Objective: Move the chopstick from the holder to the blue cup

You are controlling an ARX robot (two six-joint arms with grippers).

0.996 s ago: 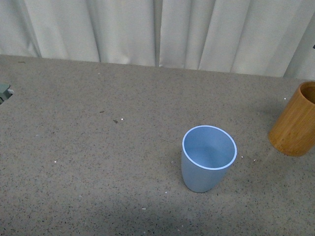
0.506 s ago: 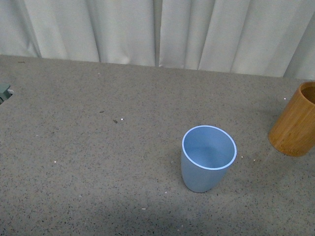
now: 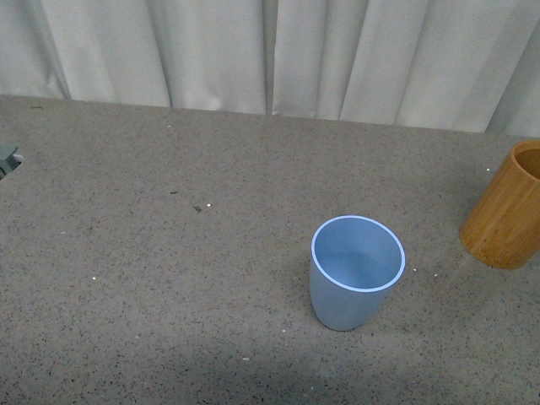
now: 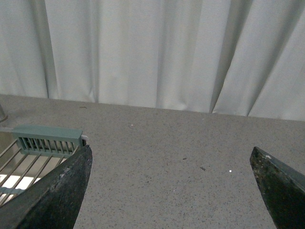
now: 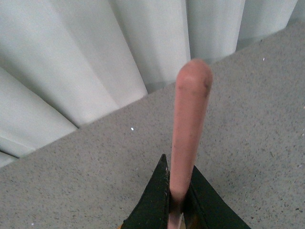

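Note:
The light blue cup point(image 3: 356, 272) stands upright and empty, right of the table's middle in the front view. At the right edge of that view stands the orange-brown holder point(image 3: 508, 208), partly cut off. Neither arm shows there. In the right wrist view my right gripper point(image 5: 180, 183) is shut on the salmon-pink chopstick point(image 5: 188, 124), which sticks out past the black fingertips toward the curtain. My left gripper point(image 4: 171, 183) is open in the left wrist view, its dark fingers point(image 4: 57, 191) wide apart over bare tabletop with nothing between them.
White curtains point(image 3: 270, 55) close off the far side of the speckled grey table point(image 3: 169, 278). A grey-green wire rack point(image 4: 43, 143) sits at the table's left edge, also just visible as the rack's corner point(image 3: 7, 156) in the front view.

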